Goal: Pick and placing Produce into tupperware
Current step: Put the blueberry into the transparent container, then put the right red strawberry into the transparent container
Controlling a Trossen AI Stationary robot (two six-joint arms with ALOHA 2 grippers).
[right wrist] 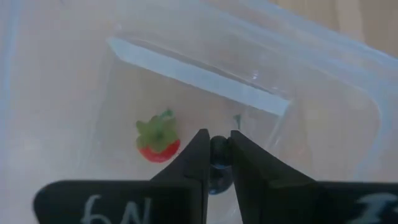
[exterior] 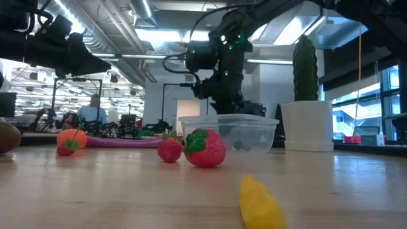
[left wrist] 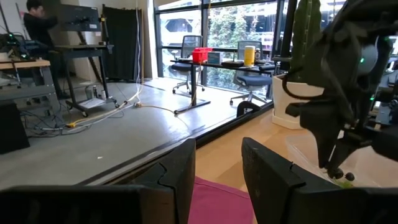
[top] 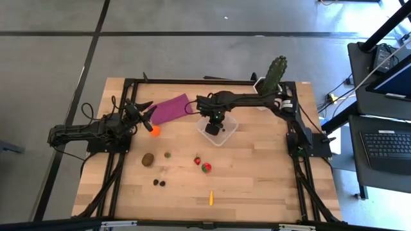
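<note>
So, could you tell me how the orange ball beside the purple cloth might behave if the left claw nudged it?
The orange ball looks round and tiny, so it would probably roll off rather than slide. It sits free on bare table, with only the purple cloth close enough to stop it, and likely weighs very little.

The right gripper (right wrist: pixel 218 151) hangs over the inside of the clear tupperware (right wrist: pixel 323 81), its two dark fingers (right wrist: pixel 193 163) pinched on a small dark berry (right wrist: pixel 218 149). Just beside the fingers, a red strawberry (right wrist: pixel 158 135) with green leaves lies on the box floor.
</note>
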